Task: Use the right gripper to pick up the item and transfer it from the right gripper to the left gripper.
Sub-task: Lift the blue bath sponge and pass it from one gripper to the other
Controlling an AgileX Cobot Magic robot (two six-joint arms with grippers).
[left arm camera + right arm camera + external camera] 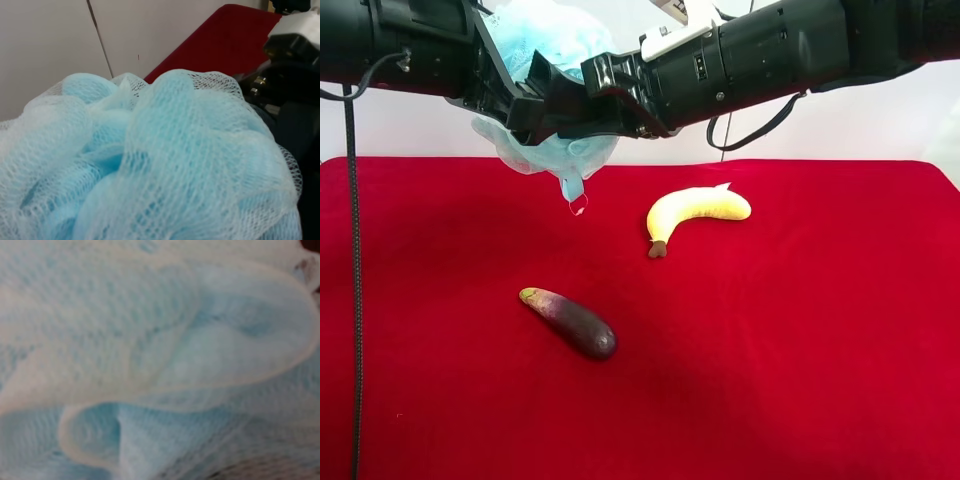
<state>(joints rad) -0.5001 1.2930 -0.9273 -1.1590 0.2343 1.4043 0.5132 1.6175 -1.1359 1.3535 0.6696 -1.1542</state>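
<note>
The light-blue mesh pouf hangs in the air above the far edge of the red table, its ribbon loop dangling below. The right gripper, on the arm with the white wrist block at the exterior high view's right, is shut on the pouf. The left gripper, on the cabled arm at that view's left, meets it from the other side, its fingers against the pouf; they are wide open. The pouf fills the right wrist view and most of the left wrist view.
A yellow banana lies on the red cloth right of centre. A dark purple eggplant lies nearer the front. The left arm's black cable hangs down along the exterior high view's left edge. A pale wall stands behind the table.
</note>
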